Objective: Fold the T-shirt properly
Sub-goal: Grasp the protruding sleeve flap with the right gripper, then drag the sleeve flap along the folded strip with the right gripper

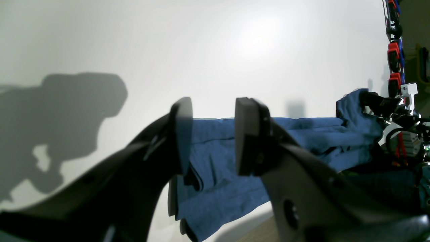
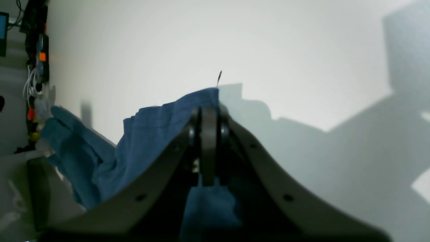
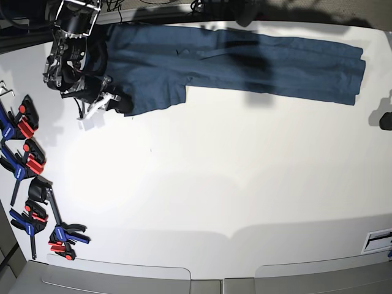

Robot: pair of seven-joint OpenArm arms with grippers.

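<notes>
While the right gripper [image 2: 209,148] is clamped on the T-shirt [image 3: 245,61] edge, probably to drag a fold, the left gripper [image 1: 213,134] hovers open near the far-edge shirt.

I work in what looks like a robotics lab or test bench. Under me is a wide, plain white table [image 3: 202,177], bare and evenly lit, with hard shadows of my arms across it. Along its one edge lie several red-and-blue bar clamps [image 3: 27,165], workshop tools laid out in a loose row. In my right wrist view, cables and small bits of hardware [image 2: 33,84] hang at the table's side. A printed label [image 3: 378,240] sits at a near corner.
</notes>
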